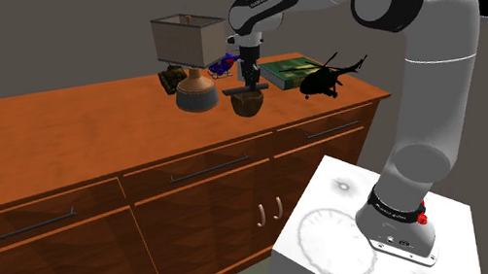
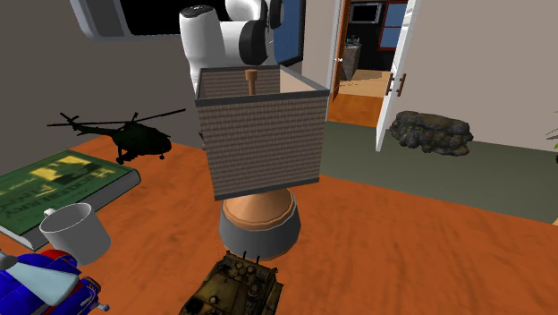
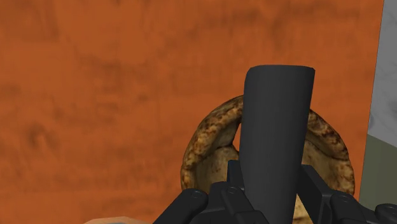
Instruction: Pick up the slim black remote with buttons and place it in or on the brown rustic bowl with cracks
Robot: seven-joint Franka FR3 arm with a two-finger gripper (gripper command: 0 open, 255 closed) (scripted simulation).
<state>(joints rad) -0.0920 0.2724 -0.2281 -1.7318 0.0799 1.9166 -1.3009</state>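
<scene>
Above the orange-brown sideboard (image 1: pixel 56 138), the slim black remote (image 3: pixel 278 127) is clasped level in the black gripper (image 3: pixel 272 194) over the cracked brown bowl (image 3: pixel 207 137) (a narrow target), from whose rim it could be tipped out if released off-centre.

Bowl (image 1: pixel 248 104) flanked closely by lamp (image 1: pixel 184 39) and book (image 1: pixel 288 70), helicopter (image 1: pixel 327 78) beyond — open counter (image 1: pixel 56 138) stretches toward the shoulder view's left.

grey wall (image 1: pixel 23 44) behind an orange-brown sideboard (image 1: pixel 65 137) (dark drawer handles (image 1: pixel 207 169)), with a white door (image 2: pixel 402 40) seemingly ajar.
</scene>
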